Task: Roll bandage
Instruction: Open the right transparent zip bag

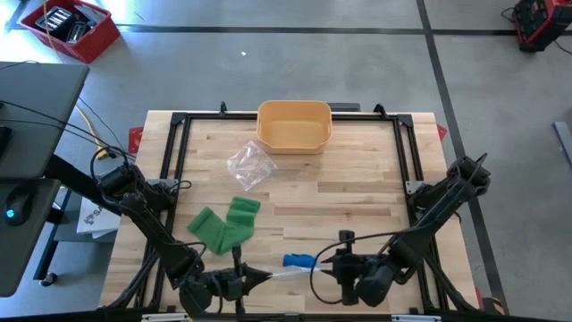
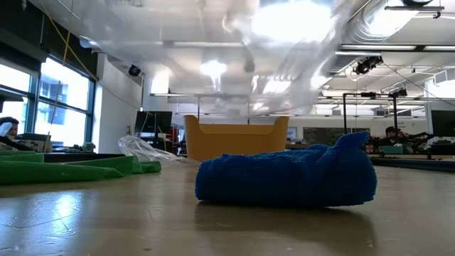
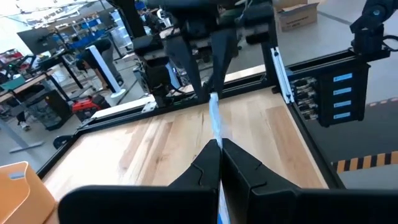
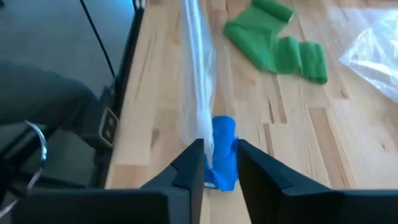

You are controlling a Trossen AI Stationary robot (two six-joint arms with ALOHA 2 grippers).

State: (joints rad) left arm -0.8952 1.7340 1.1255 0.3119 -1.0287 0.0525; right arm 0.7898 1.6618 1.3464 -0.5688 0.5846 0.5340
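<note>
Blue bandage (image 2: pixel 288 176) nearest low camera, lying on table (image 1: pixel 357 192) at near edge, clear wrapper strip (image 4: pixel 196 81) stretched above it between the grippers. I order big to small: table, yellow bin (image 1: pixel 295 125) far side, green bandage (image 1: pixel 223 225) unrolled left of centre, crumpled plastic bag (image 1: pixel 250 165) near bin. Left gripper (image 3: pixel 219 163) clenched on wrapper strip. Right gripper (image 4: pixel 219 163) at strip's other end, fingers slightly parted; grasp or release, cannot tell. My judgement: hold strip taut, keep it centred between fingers, pull straight along strip.

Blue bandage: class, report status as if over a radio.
Left gripper shut on clear bag. Right gripper at clear bag, high above blue bandage, jaws parted. Green bandage lies nearby, not obstructing.
</note>
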